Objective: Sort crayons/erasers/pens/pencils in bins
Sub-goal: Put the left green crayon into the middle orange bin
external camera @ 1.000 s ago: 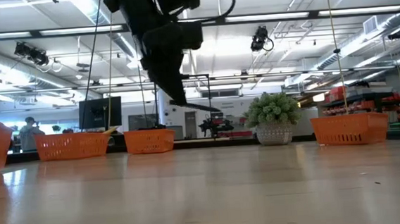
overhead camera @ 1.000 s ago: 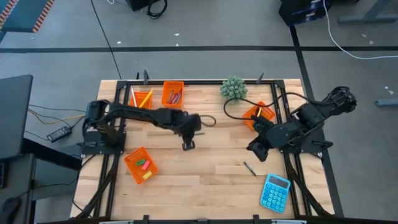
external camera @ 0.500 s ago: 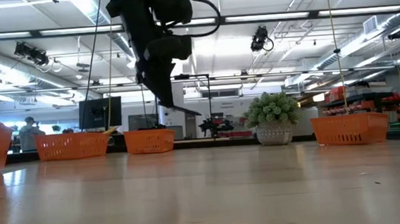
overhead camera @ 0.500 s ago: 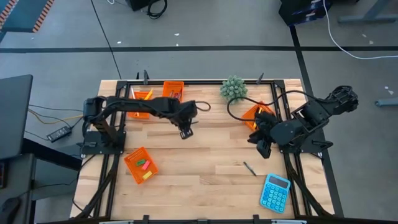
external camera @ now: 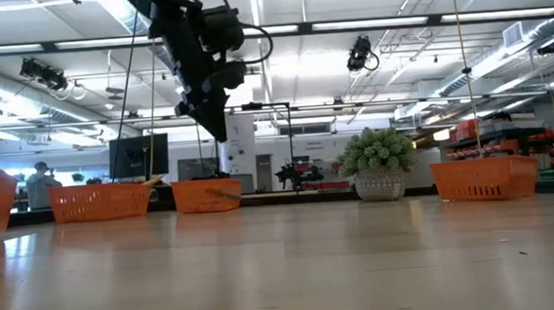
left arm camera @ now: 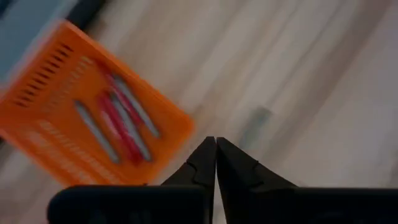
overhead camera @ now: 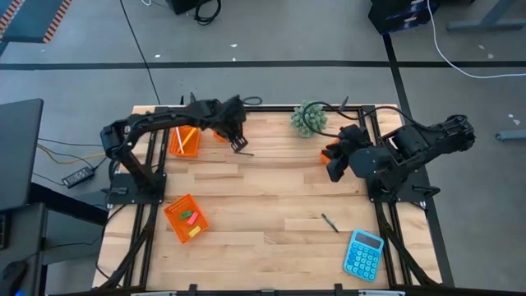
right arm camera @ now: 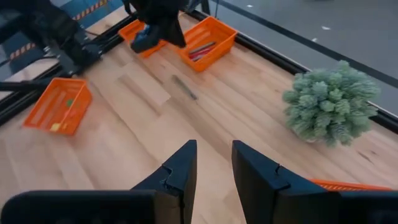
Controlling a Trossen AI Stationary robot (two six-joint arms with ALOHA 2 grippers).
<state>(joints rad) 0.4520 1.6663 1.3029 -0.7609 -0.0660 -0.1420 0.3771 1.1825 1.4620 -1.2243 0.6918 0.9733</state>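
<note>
Held red and grey crayons [left arm camera: 121, 121] in the far bin [left arm camera: 81, 118], visible from both wrists; hidden by the arm from above. Hovered just beside that bin: left pincer [overhead camera: 239, 145], fingers pressed together, empty. Lay on the tabletop [overhead camera: 271, 214] near it, a blurred grey stick [right arm camera: 185, 87]. Hung at far right over another bin [overhead camera: 325, 154]: right pincer [overhead camera: 335, 167], fingers partly apart, empty. Showed erasers in the near left bin [overhead camera: 186, 218], pencils in the far left one [overhead camera: 186, 141], a dark pen [overhead camera: 329, 222] by the calculator [overhead camera: 363, 254].
</note>
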